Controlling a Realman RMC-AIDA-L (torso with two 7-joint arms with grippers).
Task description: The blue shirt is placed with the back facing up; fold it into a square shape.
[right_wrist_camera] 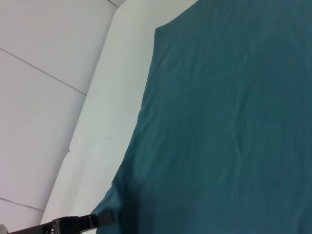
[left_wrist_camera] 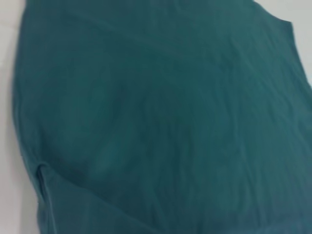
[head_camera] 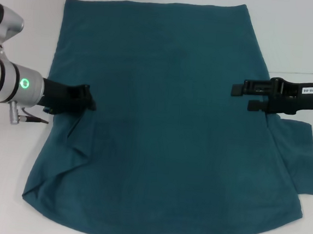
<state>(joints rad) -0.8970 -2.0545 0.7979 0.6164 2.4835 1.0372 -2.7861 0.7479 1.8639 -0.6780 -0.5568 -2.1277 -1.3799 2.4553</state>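
The blue shirt [head_camera: 167,123] lies spread flat on the white table [head_camera: 3,180], plain side up. Its hem is at the far side and its collar at the near edge. Its left sleeve is tucked inward, leaving a crease [head_camera: 83,143]. Its right sleeve [head_camera: 301,157] sticks out flat. My left gripper [head_camera: 88,99] hangs over the shirt's left edge. My right gripper [head_camera: 247,98] hovers open over the right edge, holding nothing. The left wrist view is filled with shirt [left_wrist_camera: 165,122]. The right wrist view shows shirt [right_wrist_camera: 234,122] and, close by, a finger of the right gripper.
White table surrounds the cloth, with bare strips on the left [head_camera: 19,56] and right [head_camera: 300,42]. A table seam [head_camera: 303,73] runs along the right side. A wall panel [right_wrist_camera: 44,97] shows beyond the table in the right wrist view.
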